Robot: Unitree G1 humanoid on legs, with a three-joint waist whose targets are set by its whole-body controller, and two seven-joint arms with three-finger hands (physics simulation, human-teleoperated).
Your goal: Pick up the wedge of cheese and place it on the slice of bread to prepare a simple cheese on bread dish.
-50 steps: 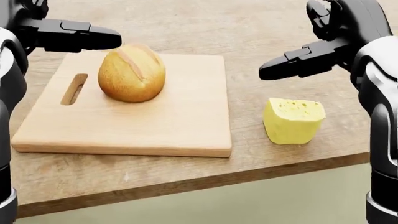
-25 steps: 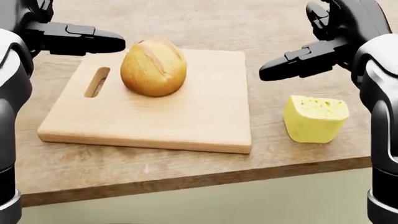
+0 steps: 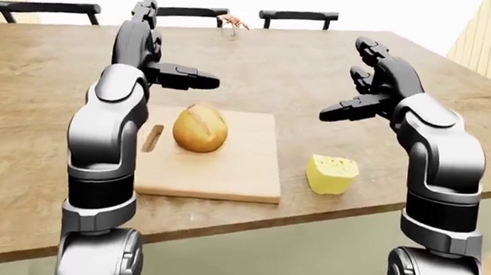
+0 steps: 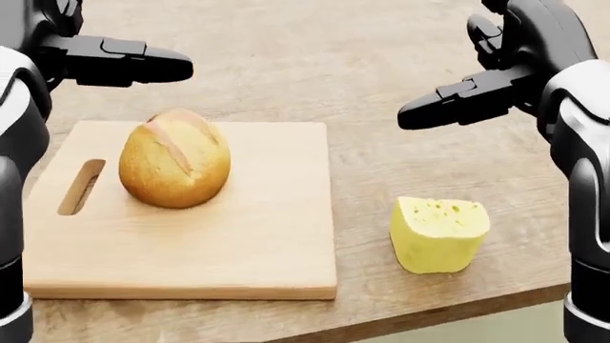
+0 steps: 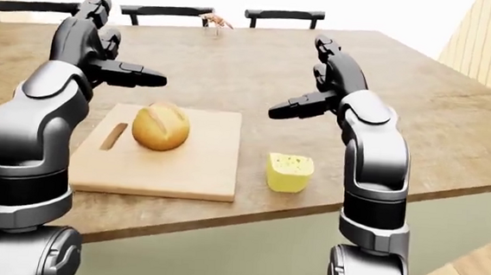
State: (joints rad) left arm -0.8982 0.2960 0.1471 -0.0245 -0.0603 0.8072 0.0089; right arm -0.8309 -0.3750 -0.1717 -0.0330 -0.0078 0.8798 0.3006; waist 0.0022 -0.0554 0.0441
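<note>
No brand, label or writing shows on anything in view.

The left robot hand (image 4: 114, 61) hangs in the air above the counter (image 4: 381, 43), its fingers spread and stretched out level, holding nothing and touching nothing. In the head view it sits at about eleven o'clock from the bread (image 4: 174, 158), apart from it. The right robot hand (image 4: 477, 93) is likewise spread wide and empty, one finger reaching toward the view's left; it hovers at about twelve o'clock from the wedge of cheese (image 4: 438, 234), clear of it.

The bread, a round golden loaf with a slash across its crust, rests on the wooden cutting board (image 4: 248, 243), toward the board's upper left part in the head view, just beside the handle slot (image 4: 81, 187) at its nine o'clock. The wedge of cheese, pale yellow with small holes on its top face, stands on the bare counter at about three o'clock from the board, near its right edge but not touching it.

At the far end of the counter, in the left-eye view, stand dark chair backs (image 3: 297, 15) and a small reddish object (image 3: 233, 23) too small to make out.
</note>
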